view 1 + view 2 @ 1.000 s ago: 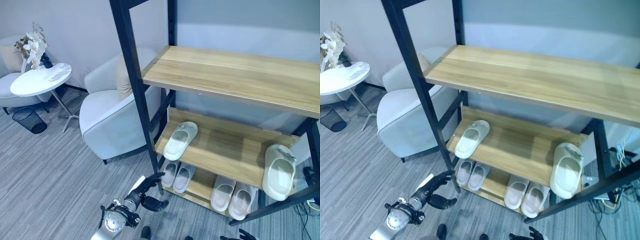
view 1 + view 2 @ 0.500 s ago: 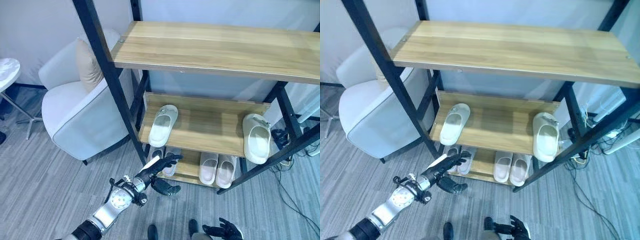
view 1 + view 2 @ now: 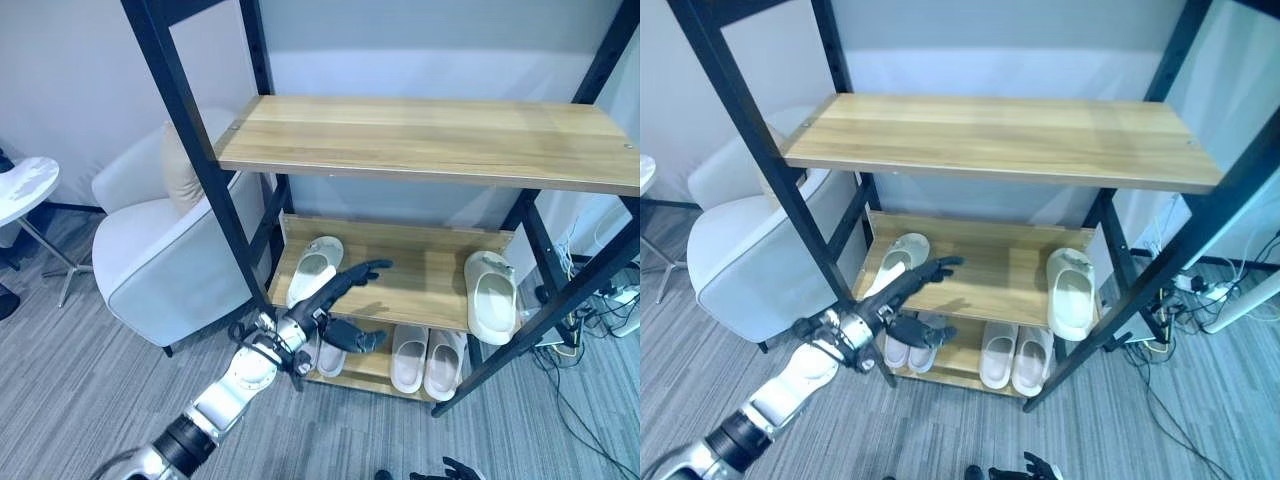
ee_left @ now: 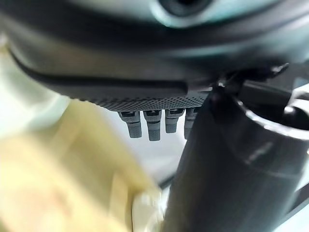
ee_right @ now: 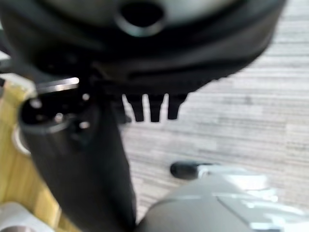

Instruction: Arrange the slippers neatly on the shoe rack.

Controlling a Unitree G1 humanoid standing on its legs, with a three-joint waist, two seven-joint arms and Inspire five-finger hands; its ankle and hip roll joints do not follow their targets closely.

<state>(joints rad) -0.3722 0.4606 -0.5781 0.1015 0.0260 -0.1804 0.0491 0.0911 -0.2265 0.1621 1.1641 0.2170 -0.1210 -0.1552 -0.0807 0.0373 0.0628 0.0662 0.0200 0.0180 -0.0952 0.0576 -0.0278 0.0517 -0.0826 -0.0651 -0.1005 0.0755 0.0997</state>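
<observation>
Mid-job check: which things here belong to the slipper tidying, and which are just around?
Job:
shoe rack
left slipper on the middle shelf
right slipper on the middle shelf
two pairs on the bottom shelf
left hand, open, reaching in

Just around:
armchair
cushion
round side table

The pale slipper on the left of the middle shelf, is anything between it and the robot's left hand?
Nothing visible does. The left hand, fingers straight, reaches over the wooden middle shelf just right of the pale slipper. The black front post stands left of the arm, not between them.
</observation>
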